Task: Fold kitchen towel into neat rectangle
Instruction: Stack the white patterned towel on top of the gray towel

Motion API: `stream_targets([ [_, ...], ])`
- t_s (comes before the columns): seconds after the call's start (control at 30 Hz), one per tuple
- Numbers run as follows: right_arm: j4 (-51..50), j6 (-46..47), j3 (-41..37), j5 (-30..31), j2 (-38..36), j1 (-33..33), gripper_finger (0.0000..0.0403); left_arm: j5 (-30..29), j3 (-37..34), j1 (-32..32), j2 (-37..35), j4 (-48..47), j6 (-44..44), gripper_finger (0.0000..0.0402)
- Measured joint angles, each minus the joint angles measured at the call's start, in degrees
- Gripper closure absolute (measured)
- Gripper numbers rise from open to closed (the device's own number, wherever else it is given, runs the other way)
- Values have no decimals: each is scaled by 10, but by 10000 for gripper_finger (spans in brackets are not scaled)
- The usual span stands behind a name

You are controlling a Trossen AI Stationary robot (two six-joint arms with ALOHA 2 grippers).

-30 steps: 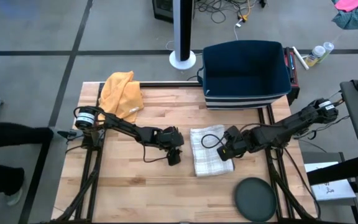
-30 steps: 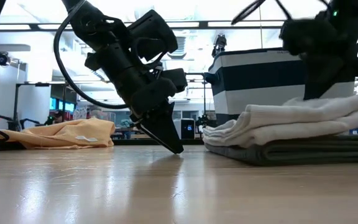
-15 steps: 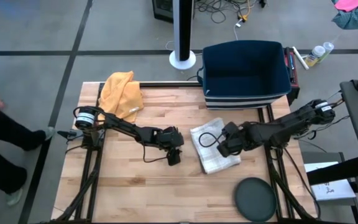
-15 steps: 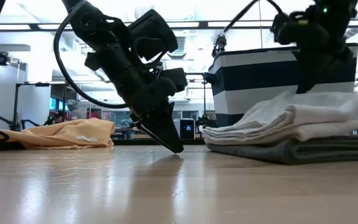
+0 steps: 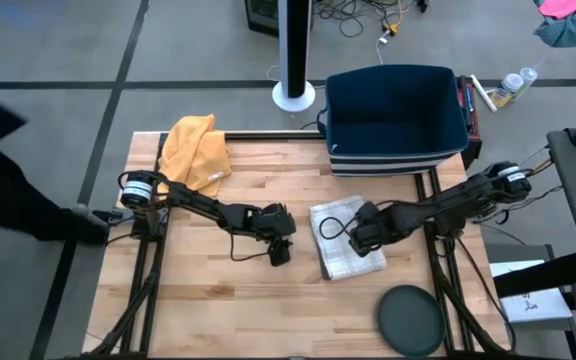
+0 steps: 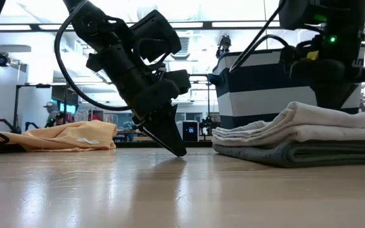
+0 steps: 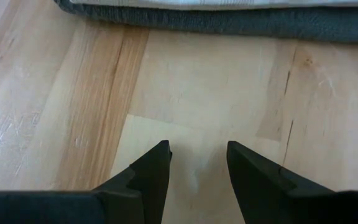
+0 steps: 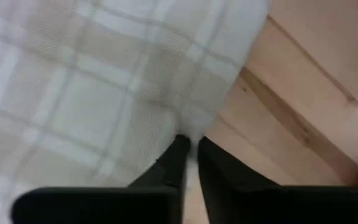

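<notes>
**Towel bundle dragged and settled, right gripper easing at its edge**

Movement is confined to the right side of the light wooden tabletop (image 5: 208, 300). The folded white-and-grey checked kitchen towel (image 5: 347, 238) has been turned and shifted over the last second: its long side, earlier nearly square to the tabletop edges, is now set at a slight angle, and in the low view its raised upper layers have dropped into a flatter stack. The right gripper (image 5: 366, 232) is held at the towel's right edge, its fingers nearly together with only a thin sliver of cloth between them; the grip appears to be in the middle of being loosened, so whether the cloth is truly held cannot be told. The left gripper (image 5: 280, 254) has not moved; it rests tip-down on bare wood just beside the towel's left edge, partly open and holding nothing.

The fold is judged largely complete, with squaring of the skewed rectangle probably remaining. A crumpled orange cloth (image 5: 196, 148) and a navy fabric bin (image 5: 396, 120) lie well apart, untouched.
</notes>
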Motion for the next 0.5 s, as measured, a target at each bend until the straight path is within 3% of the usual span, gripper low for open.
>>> stream_targets([
  [0.13, -46, -28, 29, -10, -21, 4, 294, 0, 0, -2, 0, 11, 0, 249],
  [0.27, -31, -129, 56, -8, -43, 45, 245, 0, 0, -14, 0, 29, 11, 249],
  [0.37, 35, -241, 56, -7, -41, 108, 226, 3, 0, -34, 0, 67, 25, 249],
  [0.5, 175, -303, 40, 4, -4, 188, 227, 6, 0, -72, 3, 130, 51, 249],
])
